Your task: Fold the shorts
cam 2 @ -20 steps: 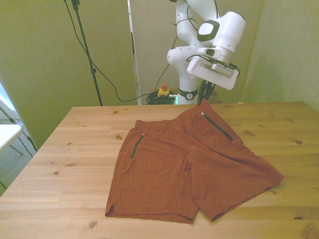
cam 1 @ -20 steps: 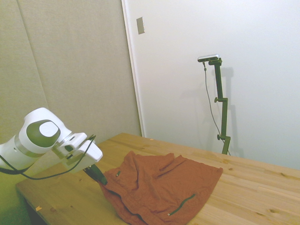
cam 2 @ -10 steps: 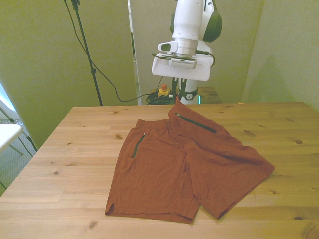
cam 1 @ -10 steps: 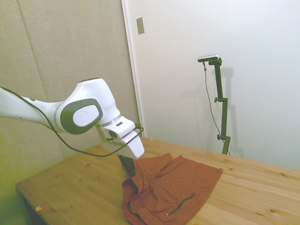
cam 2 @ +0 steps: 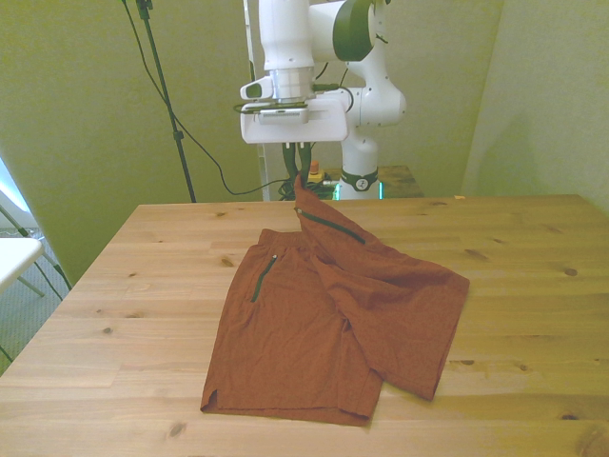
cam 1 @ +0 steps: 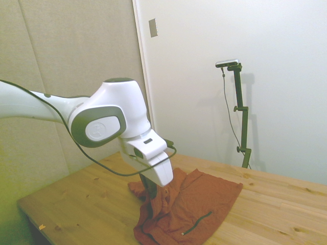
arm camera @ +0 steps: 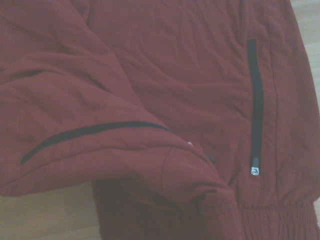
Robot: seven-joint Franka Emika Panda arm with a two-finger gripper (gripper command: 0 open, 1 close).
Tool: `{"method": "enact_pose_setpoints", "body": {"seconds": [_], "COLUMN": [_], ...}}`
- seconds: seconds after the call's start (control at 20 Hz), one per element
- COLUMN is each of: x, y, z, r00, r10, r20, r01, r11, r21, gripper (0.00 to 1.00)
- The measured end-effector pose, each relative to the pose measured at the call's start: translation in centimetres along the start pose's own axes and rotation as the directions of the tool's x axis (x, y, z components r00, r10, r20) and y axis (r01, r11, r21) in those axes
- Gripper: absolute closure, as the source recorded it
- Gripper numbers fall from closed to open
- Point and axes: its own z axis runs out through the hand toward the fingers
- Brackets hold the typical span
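The rust-red shorts (cam 2: 295, 333) lie on the wooden table (cam 2: 143, 248), and the leg on the front view's left is flat. My gripper (cam 2: 298, 175) is shut on the waistband corner from the other side and holds it above the table. That half hangs from the gripper as a raised flap with its dark zip pocket (cam 2: 328, 225) slanting down, and its leg lies partly across the flat one. In the side view the gripper (cam 1: 152, 190) stands over the bunched shorts (cam 1: 196, 206). The wrist view shows the shorts (arm camera: 175, 85) close up, with the lifted fold over the flat half and its zip (arm camera: 256, 105).
Bare table (cam 1: 76, 204) surrounds the shorts on all sides. Behind the far edge are cables and a small orange-and-yellow button box (cam 2: 311, 175). A white object (cam 2: 14, 255) sits off the table at the front view's left edge.
My gripper has carried the held waistband corner toward the front view's left and higher. The leg on the front view's right has been dragged over the other leg.
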Motion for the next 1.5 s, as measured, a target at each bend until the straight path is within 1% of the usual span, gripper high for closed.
{"method": "enact_pose_setpoints", "body": {"seconds": [0.05,0.1,0.2,0.3,0.4,0.55,0.75,0.85,0.95,1.0,1.1,1.2,1.25,1.35,1.4,1.45,1.5], "x": [0.7,1.5,2.9,4.4,5.7,6.6,6.7,6.6,6.3,6.0,4.5,1.9,0.2,-3.8,-6.0,-8.2,-10.5], "y": [0.6,1.1,1.7,1.6,1.3,1.2,1.3,1.2,1.1,1.0,0.5,0.2,0.1,-0.8,-1.7,-2.6,-3.9], "z": [1.2,2.7,5.9,8.9,10.4,11.0,11.2,11.0,10.0,9.0,6.2,3.4,2.4,1.8,2.3,3.2,4.4], "r00": [1.0,0.999,0.995,0.988,0.986,0.985,0.985,0.985,0.987,0.99,0.998,0.997,0.992,0.97,0.952,0.932,0.906], "r10": [0.013,0.029,0.066,0.089,0.095,0.1,0.1,0.095,0.085,0.067,0.007,-0.076,-0.123,-0.221,-0.273,-0.326,-0.379], "r20": [0.016,0.029,0.074,0.124,0.14,0.141,0.143,0.143,0.137,0.121,0.063,-0.003,-0.036,-0.105,-0.136,-0.161,-0.187], "r01": [-0.012,-0.028,-0.061,-0.079,-0.081,-0.084,-0.084,-0.079,-0.072,-0.057,-0.004,0.076,0.121,0.216,0.267,0.318,0.371], "r11": [1.0,0.999,0.996,0.994,0.992,0.99,0.99,0.99,0.993,0.995,0.999,0.996,0.991,0.975,0.962,0.945,0.925], "r21": [-0.015,-0.031,-0.059,-0.081,-0.101,-0.113,-0.116,-0.114,-0.099,-0.084,-0.05,-0.045,-0.05,-0.06,-0.066,-0.074,-0.077], "gripper": [1.0,0.0,0.0,0.0,0.0,0.0,0.0,0.0,0.0,0.0,0.0,0.0,0.0,0.0,0.0,0.0,0.0]}}
